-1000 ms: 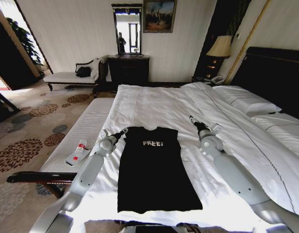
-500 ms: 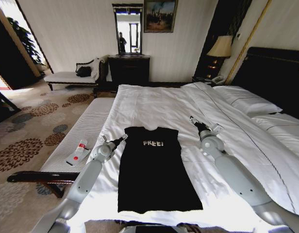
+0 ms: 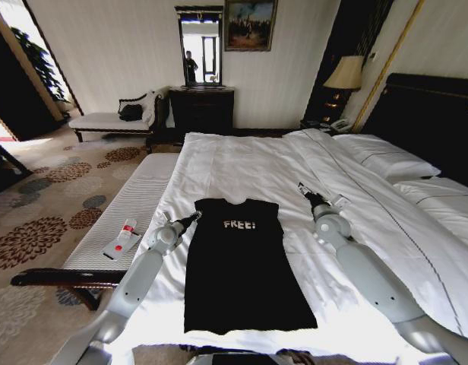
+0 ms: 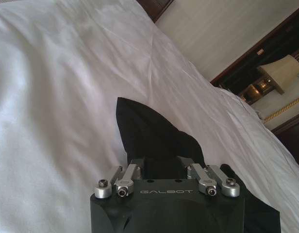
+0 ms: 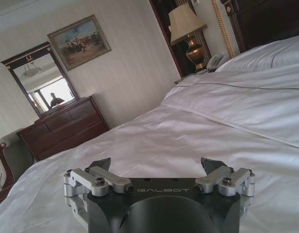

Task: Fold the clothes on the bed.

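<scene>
Bedding spreads pale and creased all around me, a wide white sheet over the bed [image 3: 241, 163], with plump white pillows [image 3: 386, 156] stacked toward the tall dark headboard [image 3: 431, 114] on my right. The black T-shirt [image 3: 238, 266] lies flat on the sheet in front of me, collar pointing away, its soft cotton matte against the shiny linen and small white lettering [image 3: 239, 224] across the chest. Its sides are not folded in, and it reads as a long dark rectangle that widens toward the near edge of the mattress.

My left gripper [image 3: 194, 216] sits at the shirt's upper left corner, right at the shoulder. In the left wrist view my left gripper [image 4: 166, 165] has black cloth bunched between its metal links, a peak of fabric standing up off the sheet, and my jaws there are closing on the shirt. My right gripper [image 3: 302, 187] rests over bare sheet to the right of the shirt, apart from it, and in the right wrist view [image 5: 157, 167] its dark fingertips stand spread wide with nothing between them.

Beside the bed on my left runs a narrow striped white bench [image 3: 131, 213] carrying a small red-and-white object [image 3: 124, 236]. Farther off stand a dark wooden dresser [image 3: 200, 106] under a mirror [image 3: 200, 46], a framed painting [image 3: 249, 24], a bedside lamp [image 3: 343, 74], and patterned carpet [image 3: 44, 205]
</scene>
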